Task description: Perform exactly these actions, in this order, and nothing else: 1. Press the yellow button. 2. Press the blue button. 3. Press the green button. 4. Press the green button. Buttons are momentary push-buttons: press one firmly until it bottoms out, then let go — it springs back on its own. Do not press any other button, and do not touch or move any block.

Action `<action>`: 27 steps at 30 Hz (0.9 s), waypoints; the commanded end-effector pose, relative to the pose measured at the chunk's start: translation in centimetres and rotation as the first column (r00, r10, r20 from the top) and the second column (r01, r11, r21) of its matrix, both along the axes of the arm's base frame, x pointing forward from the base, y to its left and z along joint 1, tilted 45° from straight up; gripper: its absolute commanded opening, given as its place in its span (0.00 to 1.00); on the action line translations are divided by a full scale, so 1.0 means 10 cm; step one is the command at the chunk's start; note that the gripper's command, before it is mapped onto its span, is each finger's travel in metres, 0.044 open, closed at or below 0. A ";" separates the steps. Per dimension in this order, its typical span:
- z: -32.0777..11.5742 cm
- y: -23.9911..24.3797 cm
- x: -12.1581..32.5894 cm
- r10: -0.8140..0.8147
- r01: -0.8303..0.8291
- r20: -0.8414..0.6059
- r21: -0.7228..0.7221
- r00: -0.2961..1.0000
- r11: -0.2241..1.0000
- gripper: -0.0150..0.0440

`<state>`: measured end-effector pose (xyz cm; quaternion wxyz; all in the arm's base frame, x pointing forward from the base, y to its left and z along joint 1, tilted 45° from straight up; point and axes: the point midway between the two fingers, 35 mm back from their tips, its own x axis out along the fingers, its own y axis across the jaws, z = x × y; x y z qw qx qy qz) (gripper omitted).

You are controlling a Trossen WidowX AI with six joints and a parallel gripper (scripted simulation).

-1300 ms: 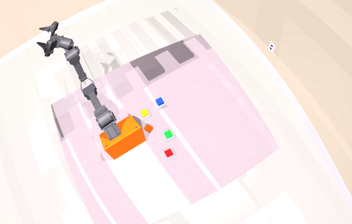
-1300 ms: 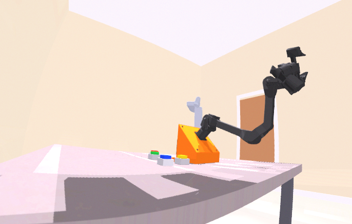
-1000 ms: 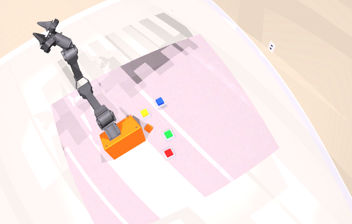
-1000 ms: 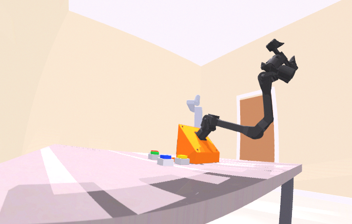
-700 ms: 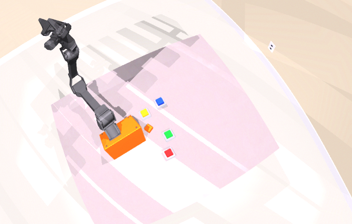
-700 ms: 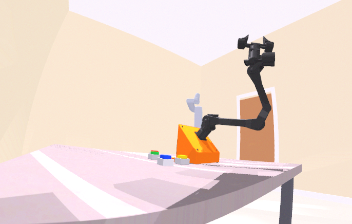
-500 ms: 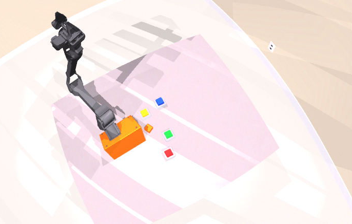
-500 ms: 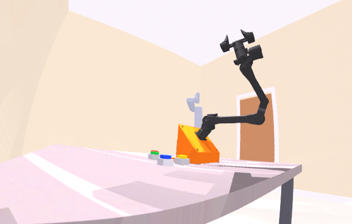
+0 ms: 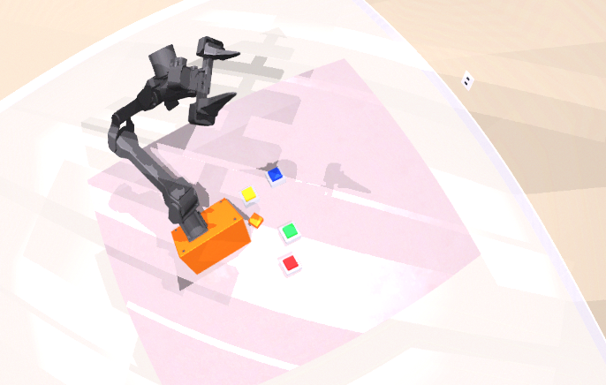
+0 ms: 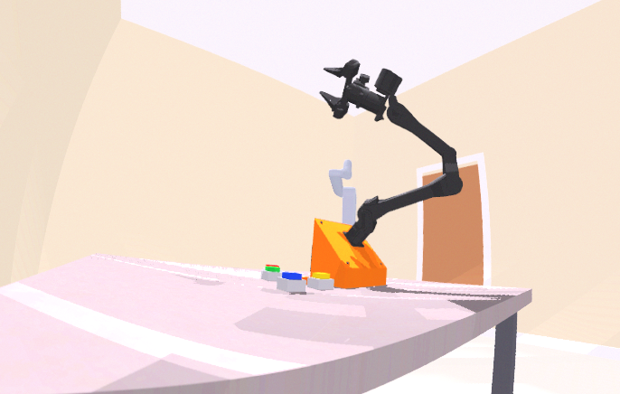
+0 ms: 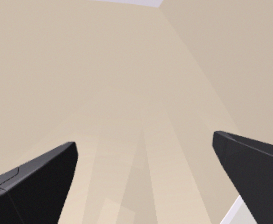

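My gripper (image 9: 238, 73) (image 10: 322, 81) (image 11: 146, 144) is open and empty, high above the table and far from every button. The yellow button (image 9: 248, 193) (image 10: 321, 276) is the nearest to the orange base. The blue button (image 9: 275, 174) (image 10: 291, 276) stands just beyond it, up and right in the top view. The green button (image 9: 290, 230) (image 10: 272, 269) stands below them, and the red button (image 9: 290, 262) is below the green one. All sit in white housings. In the exterior view the red button is mostly hidden behind the green one. No button shows in the wrist view.
A small orange block (image 9: 255, 220) lies between the orange arm base (image 9: 216, 245) (image 10: 324, 259) and the green button. The pink table (image 9: 391, 157) (image 10: 131, 303) bears them all. The wrist view shows beige wall beyond the fingers.
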<state>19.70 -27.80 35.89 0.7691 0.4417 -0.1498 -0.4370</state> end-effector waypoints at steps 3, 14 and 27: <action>-1.00 0.33 0.50 0.344 -0.298 -0.335 0.182 0.877 0.937 0.93; -2.51 1.72 0.67 0.899 -0.678 -0.423 0.630 0.109 0.379 0.93; -2.98 3.05 0.00 0.837 -0.536 0.016 0.762 -0.547 -0.365 0.93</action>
